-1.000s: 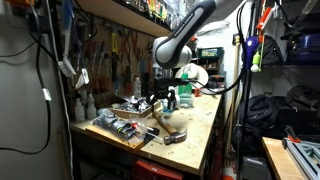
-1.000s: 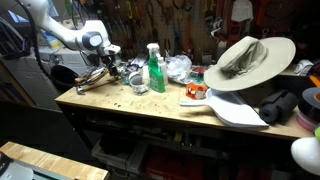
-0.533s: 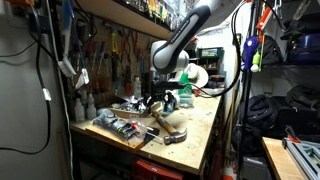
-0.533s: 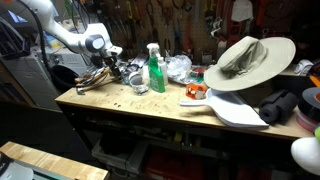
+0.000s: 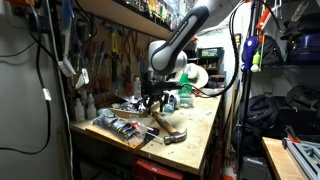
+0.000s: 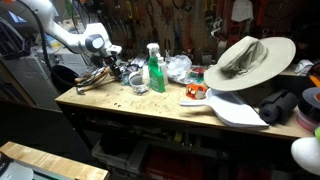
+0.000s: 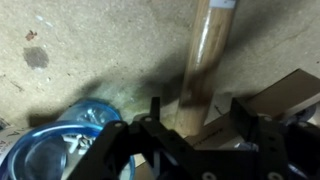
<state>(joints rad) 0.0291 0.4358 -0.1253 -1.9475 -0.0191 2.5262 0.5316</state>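
Note:
My gripper point(image 5: 153, 101) hangs low over the wooden workbench point(image 5: 205, 125), near its back edge; it also shows in the other exterior view point(image 6: 112, 70). In the wrist view the jaws point(image 7: 198, 112) are open. A wooden handle point(image 7: 207, 45), like a hammer's, runs between the two fingers and lies on the bench. A round blue-rimmed tin point(image 7: 50, 150) with small metal parts sits just beside one finger. A cardboard box point(image 7: 290, 95) lies by the other finger. The jaws hold nothing.
A green spray bottle point(image 6: 154, 68) stands next to the gripper. A wide-brimmed hat point(image 6: 248, 58) rests on a white dustpan point(image 6: 235, 110). Hand tools point(image 5: 120, 127) and a hammer point(image 5: 168, 123) lie near the bench's front. Tools hang on the back wall.
The arm has shifted slightly sideways along the bench and a little lower. The jaws have begun to close and the objects have not moved.

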